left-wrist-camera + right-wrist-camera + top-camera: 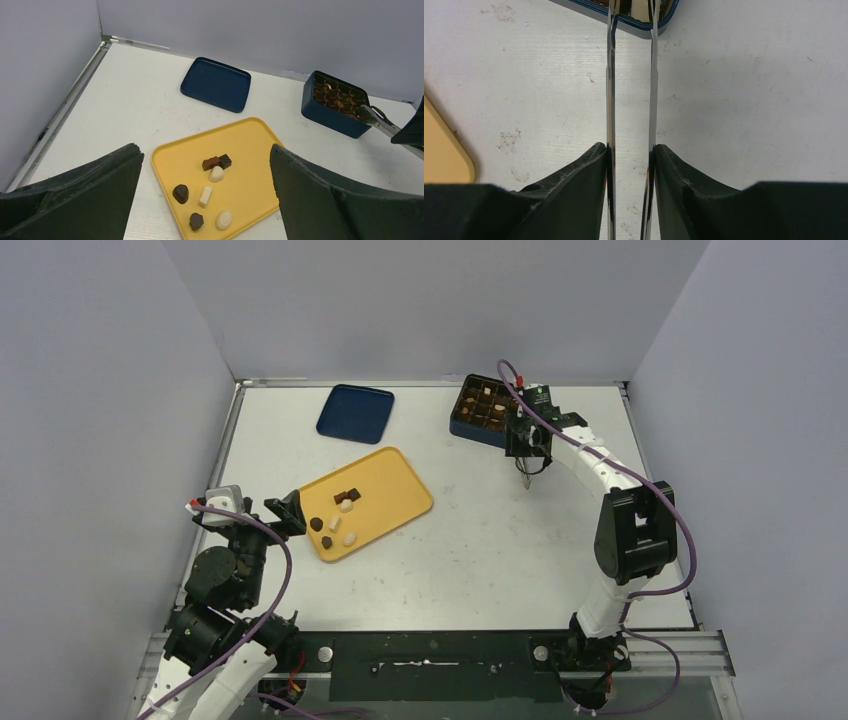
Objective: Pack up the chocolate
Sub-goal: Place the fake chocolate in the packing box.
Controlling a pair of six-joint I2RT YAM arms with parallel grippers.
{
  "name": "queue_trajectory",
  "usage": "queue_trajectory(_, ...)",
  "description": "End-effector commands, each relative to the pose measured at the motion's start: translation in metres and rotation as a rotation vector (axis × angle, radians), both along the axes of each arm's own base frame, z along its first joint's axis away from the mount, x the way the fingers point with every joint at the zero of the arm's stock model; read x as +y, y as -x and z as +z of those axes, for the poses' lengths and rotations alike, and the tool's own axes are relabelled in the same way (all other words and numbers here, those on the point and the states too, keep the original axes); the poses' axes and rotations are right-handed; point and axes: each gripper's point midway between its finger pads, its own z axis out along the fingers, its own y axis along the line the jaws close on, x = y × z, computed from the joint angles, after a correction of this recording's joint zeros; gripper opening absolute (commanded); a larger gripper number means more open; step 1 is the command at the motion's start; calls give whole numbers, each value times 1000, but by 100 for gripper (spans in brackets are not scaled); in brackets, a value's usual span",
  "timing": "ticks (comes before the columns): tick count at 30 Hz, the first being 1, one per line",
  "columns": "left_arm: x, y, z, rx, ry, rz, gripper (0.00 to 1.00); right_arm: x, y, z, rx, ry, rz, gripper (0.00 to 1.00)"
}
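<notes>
Top external: right tool (527,452) clamps tweezers (528,474) near box (474,429), arm extended; left tool (290,513) wide.

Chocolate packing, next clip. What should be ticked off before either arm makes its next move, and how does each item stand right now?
1. Dark blue gridded box open, its flat dark blue lid lying apart from it: ok.
2. Small chocolate pieces available to pick: ok, seven on the yellow plastic tray.
3. Right gripper, jaws clamped on the metal tweezers: ok.
4. Tweezers' tips empty: cannot tell, out of frame or too small to see.
5. Left gripper, jaws wide open and empty, beside the tray's near left edge: ok.
</notes>
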Motion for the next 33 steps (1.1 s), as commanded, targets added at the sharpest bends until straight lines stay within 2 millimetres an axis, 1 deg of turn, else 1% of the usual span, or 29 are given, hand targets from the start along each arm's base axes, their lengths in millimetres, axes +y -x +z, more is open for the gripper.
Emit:
queue_trajectory(1, 2, 1, 12, -39, 11, 4, 97, 10, -11, 50, -134, -52, 25, 37)
queue_trajectory(4, 2, 1, 12, -39, 11, 5, 97, 17, -12, 54, -141, -80, 51, 37)
queue_trajectory(7, 2, 1, 13, -40, 12, 6, 97, 22, -11, 51, -125, -99, 71, 37)
queue_trajectory(12, 2, 1, 12, -41, 14, 7, 97, 22, -10, 41, -104, -95, 69, 37)
queue_trajectory(18, 2, 0, 12, -37, 11, 7, 97, 24, -16, 39, -108, -93, 83, 37)
queue_trajectory(24, 2, 0, 12, -38, 11, 7, 97, 29, -29, 42, -118, -101, 92, 37)
queue_trajectory(29, 2, 0, 12, -38, 11, 8, 97, 26, -40, 46, -127, -86, 74, 37)
queue_trajectory(31, 2, 0, 12, -37, 10, 9, 97, 25, -39, 49, -125, -81, 72, 37)
queue_trajectory(33, 2, 0, 12, -36, 10, 9, 97, 24, -34, 51, -122, -83, 75, 37)
